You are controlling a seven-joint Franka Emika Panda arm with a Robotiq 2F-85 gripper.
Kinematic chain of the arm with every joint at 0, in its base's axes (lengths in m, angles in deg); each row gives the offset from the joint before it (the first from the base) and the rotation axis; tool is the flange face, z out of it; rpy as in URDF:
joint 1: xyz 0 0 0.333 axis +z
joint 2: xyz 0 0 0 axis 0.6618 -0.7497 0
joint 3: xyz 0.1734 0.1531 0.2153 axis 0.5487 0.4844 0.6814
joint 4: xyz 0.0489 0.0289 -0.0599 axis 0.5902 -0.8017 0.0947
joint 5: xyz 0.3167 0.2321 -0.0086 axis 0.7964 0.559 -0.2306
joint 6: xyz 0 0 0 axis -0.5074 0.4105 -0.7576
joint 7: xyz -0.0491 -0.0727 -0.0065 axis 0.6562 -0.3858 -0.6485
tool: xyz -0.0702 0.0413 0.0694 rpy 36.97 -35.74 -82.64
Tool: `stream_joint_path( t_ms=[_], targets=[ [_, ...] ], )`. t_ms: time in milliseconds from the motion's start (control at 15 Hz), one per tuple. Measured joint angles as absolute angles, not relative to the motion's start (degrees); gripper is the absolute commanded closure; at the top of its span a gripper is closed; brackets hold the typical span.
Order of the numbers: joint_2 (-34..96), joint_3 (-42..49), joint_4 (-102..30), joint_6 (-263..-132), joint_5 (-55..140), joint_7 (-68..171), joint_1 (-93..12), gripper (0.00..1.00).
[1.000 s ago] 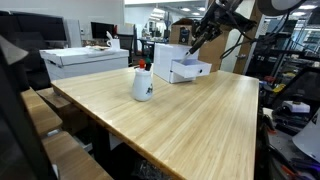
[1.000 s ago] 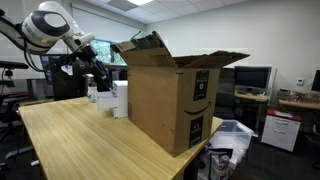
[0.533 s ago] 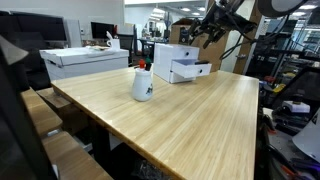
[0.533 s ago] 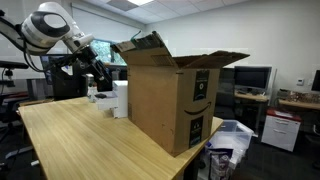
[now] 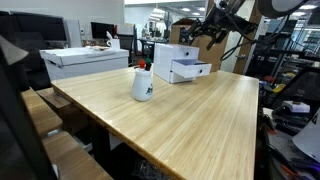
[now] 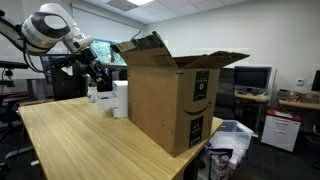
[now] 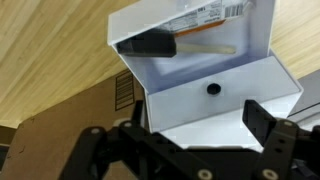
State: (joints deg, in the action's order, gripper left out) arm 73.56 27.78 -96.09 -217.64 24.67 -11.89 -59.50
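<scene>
A small white drawer unit (image 5: 176, 60) stands at the far end of the wooden table (image 5: 190, 120), next to the big cardboard box (image 6: 170, 95). Its lower drawer (image 7: 190, 25) is pulled out. A foam brush with a black head and a pale wooden handle (image 7: 150, 46) lies inside it. The closed upper drawer front shows a black knob (image 7: 213, 89). My gripper (image 7: 198, 116) hangs open just above the unit, with nothing between its fingers (image 7: 262, 120). In both exterior views the gripper (image 5: 204, 35) (image 6: 97, 76) hovers over the white drawer unit (image 6: 118, 98).
A white jug-like vessel (image 5: 143, 84) stands mid-table, near the drawer unit. A long white box (image 5: 85, 60) lies on a neighbouring table. The open flaps of the cardboard box (image 6: 155, 45) rise close beside the arm. Desks and monitors (image 6: 250, 78) surround the table.
The jaws have opened wide and the gripper has shifted slightly sideways. The foam brush has been let go into the drawer.
</scene>
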Motion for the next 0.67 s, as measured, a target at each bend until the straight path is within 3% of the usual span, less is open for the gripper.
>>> stream_joint_path(
  t_ms=[667],
  targets=[
    [72.9, 14.7, -98.9, -217.6, 35.9, 15.2, -43.0, 0.00]
  ],
)
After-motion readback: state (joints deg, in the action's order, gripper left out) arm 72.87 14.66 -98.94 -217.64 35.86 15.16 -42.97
